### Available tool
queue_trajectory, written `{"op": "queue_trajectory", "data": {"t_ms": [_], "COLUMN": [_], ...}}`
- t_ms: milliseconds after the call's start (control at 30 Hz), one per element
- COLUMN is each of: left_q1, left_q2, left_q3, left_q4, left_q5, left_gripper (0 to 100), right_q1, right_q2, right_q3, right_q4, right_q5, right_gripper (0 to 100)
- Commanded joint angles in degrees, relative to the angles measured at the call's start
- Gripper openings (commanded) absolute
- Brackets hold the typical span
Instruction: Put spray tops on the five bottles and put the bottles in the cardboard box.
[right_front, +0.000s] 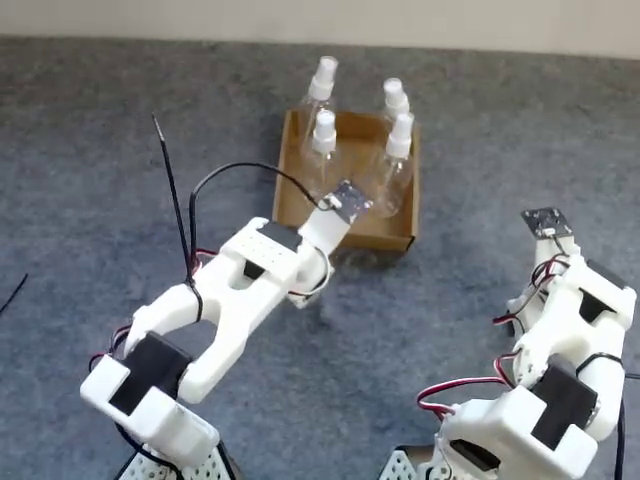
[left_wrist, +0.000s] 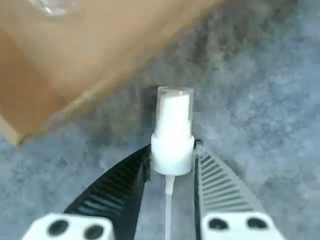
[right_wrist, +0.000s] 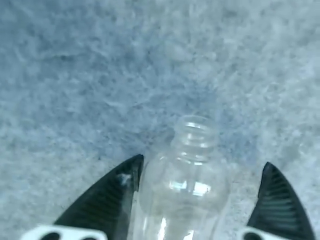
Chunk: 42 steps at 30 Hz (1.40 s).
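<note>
The left tool (left_wrist: 171, 165) is clamping a spray top (left_wrist: 172, 132) beside the cardboard box (right_front: 380, 240) holding four capped bottles (right_front: 322, 150), while the right tool (right_wrist: 202, 165), jaws apart, is straddling the uncapped bottle (right_wrist: 187, 192), probably to steady it for capping.

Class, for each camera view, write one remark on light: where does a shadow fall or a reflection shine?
High view: soft, even light; the white left arm casts a faint shadow on the grey carpet. Left wrist view: a dark shadow lies behind the white plastic spray top, at the foot of the brown cardboard box. Right wrist view: bright glints on the clear plastic bottle.
</note>
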Motion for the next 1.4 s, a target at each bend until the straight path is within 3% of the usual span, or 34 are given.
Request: {"op": "queue_trajectory", "data": {"t_ms": [0,167,367,600,900,1367], "left_q1": [4.3,4.8,2.5,1.0,6.5,6.2], "left_q2": [-5.0,-14.0,-20.2,-12.5,-1.5,-4.4], "left_q3": [6.3,12.4,6.8,-5.3,-8.7,-11.7], "left_q4": [5.2,5.7,11.0,14.9,14.8,19.1], "left_q5": [-0.1,0.0,-0.8,-3.3,-3.4,-5.3], "left_gripper": [6,9,17,18,17,17], "right_q1": [1.3,1.2,1.0,1.2,1.4,1.3], "right_q2": [-0.6,-0.6,-0.6,-0.6,-0.6,-0.6], "right_q3": [-2.3,-2.3,-2.3,-2.3,-2.3,-2.3], "right_q4": [0.4,0.4,0.5,0.5,0.5,0.7], "right_q5": [0.7,0.7,0.7,0.7,0.8,0.8], "right_gripper": [30.0,30.0,30.0,30.0,30.0,30.0]}}
